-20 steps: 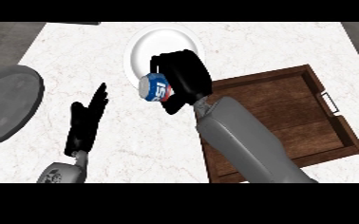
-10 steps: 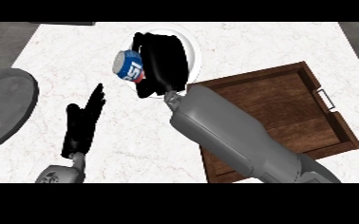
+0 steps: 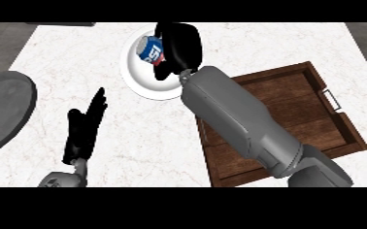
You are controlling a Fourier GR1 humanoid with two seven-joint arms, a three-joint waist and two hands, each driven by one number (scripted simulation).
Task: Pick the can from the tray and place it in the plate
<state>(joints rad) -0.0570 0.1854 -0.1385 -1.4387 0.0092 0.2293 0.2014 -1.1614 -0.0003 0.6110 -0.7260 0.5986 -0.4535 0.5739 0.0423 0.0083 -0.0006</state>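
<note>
I am holding the can [image 3: 151,51] in my right hand [image 3: 179,43], with the fingers curling round its side. The can is sitting tilted over the far part of the white plate [image 3: 147,86], inside its rim; I cannot tell whether it is touching the plate's surface. My right forearm [image 3: 229,114] is crossing the left edge of the wooden tray [image 3: 319,109]. My left hand [image 3: 84,126] is resting open, fingers straight, over the counter [image 3: 64,53] at lower left, apart from the plate.

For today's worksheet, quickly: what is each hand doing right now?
Left hand: open, holding nothing.
Right hand: closed on the can, over the plate.
</note>
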